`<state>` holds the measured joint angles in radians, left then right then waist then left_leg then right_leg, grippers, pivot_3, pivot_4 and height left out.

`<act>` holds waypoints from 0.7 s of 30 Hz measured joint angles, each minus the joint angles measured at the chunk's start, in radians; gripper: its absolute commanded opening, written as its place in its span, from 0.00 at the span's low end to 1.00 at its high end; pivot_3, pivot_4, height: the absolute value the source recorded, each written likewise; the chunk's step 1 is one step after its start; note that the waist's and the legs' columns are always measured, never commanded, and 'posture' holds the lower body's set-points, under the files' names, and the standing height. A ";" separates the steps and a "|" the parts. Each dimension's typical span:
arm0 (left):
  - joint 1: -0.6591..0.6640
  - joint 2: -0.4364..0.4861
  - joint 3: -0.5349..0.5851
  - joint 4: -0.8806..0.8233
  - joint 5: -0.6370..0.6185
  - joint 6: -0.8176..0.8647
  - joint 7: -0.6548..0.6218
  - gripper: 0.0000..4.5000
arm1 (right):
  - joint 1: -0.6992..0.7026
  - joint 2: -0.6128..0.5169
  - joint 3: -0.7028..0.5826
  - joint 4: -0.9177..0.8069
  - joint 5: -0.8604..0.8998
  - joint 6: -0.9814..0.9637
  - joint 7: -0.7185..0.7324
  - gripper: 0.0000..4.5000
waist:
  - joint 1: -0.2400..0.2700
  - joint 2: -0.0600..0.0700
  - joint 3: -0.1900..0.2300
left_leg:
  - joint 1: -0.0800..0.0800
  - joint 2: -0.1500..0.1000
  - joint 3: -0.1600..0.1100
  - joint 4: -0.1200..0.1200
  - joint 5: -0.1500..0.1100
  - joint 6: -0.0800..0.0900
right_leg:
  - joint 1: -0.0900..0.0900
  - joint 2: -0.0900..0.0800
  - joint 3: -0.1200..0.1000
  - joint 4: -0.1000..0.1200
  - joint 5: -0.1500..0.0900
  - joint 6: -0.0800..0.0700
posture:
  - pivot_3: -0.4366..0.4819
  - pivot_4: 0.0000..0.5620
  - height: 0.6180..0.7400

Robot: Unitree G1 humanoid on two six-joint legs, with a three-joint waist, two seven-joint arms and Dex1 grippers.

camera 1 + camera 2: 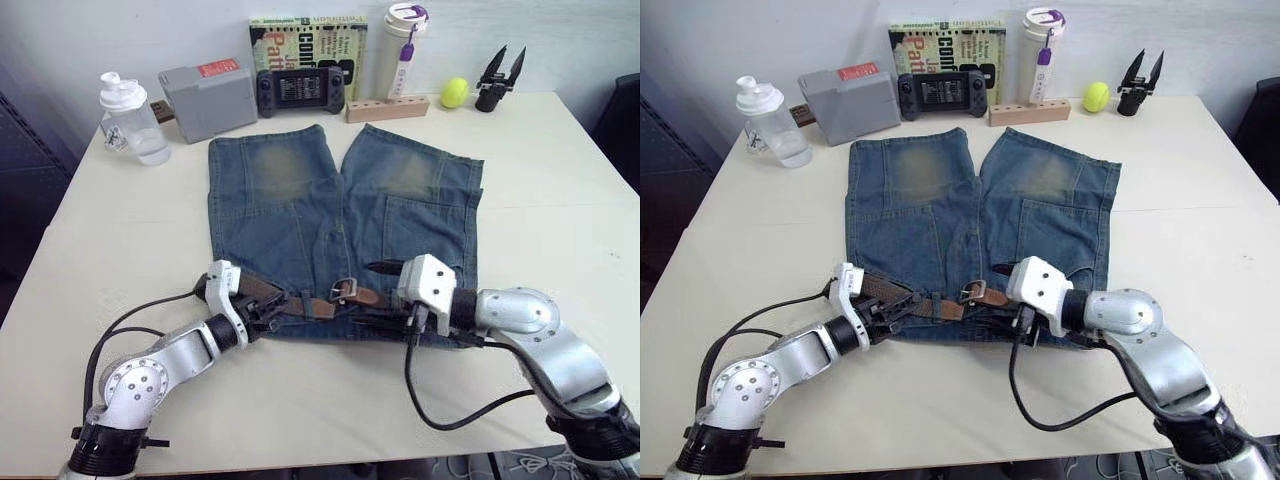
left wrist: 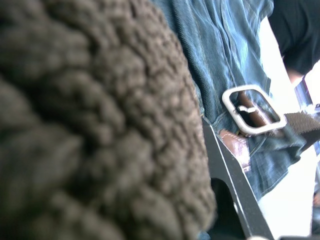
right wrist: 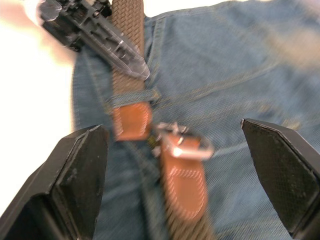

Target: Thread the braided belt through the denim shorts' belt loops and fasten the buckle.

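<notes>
Lower centre of the frame: left tool [image 1: 268, 308] clamped on the belt [image 1: 318, 306]; right tool [image 3: 182, 175] spread apart around the buckle [image 3: 184, 145] on the shorts [image 1: 300, 210].

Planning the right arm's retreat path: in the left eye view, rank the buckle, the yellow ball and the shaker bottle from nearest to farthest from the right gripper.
1. The buckle, just to the robot's left of the right gripper, on the waistband.
2. The yellow ball, at the table's far edge, right side.
3. The shaker bottle, far left corner.
</notes>
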<state>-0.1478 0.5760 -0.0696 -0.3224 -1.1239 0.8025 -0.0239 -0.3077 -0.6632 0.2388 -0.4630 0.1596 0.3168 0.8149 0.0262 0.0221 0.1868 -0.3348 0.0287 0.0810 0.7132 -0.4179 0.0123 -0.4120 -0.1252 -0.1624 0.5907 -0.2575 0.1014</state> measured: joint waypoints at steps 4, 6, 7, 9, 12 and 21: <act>0.011 0.028 -0.041 -0.046 0.178 -0.035 -0.092 0.00 | -0.003 0.002 0.053 0.053 -0.139 -0.161 -0.021 1.00 | -0.001 0.000 0.000 | 0.001 0.000 0.002 -0.005 0.000 0.000 | 0.000 0.000 0.001 -0.003 0.000 0.000 | 0.48 0.27 0.88; 0.021 0.022 -0.041 -0.060 0.211 -0.040 -0.104 0.00 | -0.003 0.002 0.067 0.069 -0.170 -0.209 -0.022 1.00 | -0.001 0.000 0.000 | 0.001 0.000 0.001 -0.008 0.000 -0.001 | 0.000 0.000 0.000 -0.004 0.000 0.001 | 0.48 0.27 0.88; 0.023 0.017 -0.041 -0.063 0.227 -0.041 -0.110 0.00 | -0.003 0.002 0.072 0.076 -0.182 -0.229 -0.021 1.00 | 0.000 0.000 0.000 | 0.001 0.000 0.001 -0.008 0.001 -0.001 | 0.000 0.000 0.000 -0.005 0.000 0.001 | 0.48 0.27 0.88; 0.029 0.005 -0.035 -0.069 0.252 -0.041 -0.120 0.00 | -0.002 0.002 0.074 0.090 -0.212 -0.273 -0.022 1.00 | 0.001 0.000 0.000 | 0.001 0.001 0.001 -0.008 0.001 -0.001 | 0.000 0.000 0.000 -0.005 0.000 0.001 | 0.48 0.27 0.88; 0.034 -0.012 -0.028 -0.071 0.285 -0.041 -0.133 0.00 | -0.001 0.002 0.079 0.114 -0.248 -0.322 -0.022 1.00 | 0.000 0.000 -0.001 | 0.002 0.001 0.001 -0.008 0.001 -0.001 | 0.000 0.000 0.000 -0.004 0.000 0.001 | 0.48 0.27 0.88; 0.036 -0.038 -0.013 -0.077 0.348 -0.026 -0.166 0.00 | 0.004 0.040 0.118 0.120 -0.306 -0.360 -0.019 1.00 | -0.001 0.000 -0.001 | 0.003 0.001 0.000 -0.008 0.003 -0.002 | 0.000 0.000 0.000 -0.002 0.000 0.001 | 0.48 0.27 0.88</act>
<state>-0.1115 0.5382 -0.0827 -0.3998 -0.7763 0.7763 -0.1901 -0.3033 -0.6230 0.3569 -0.3428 -0.1463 -0.0437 0.7954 0.0254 0.0219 0.1861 -0.3320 0.0297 0.0809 0.7048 -0.4152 0.0103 -0.4120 -0.1257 -0.1621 0.5883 -0.2578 0.1024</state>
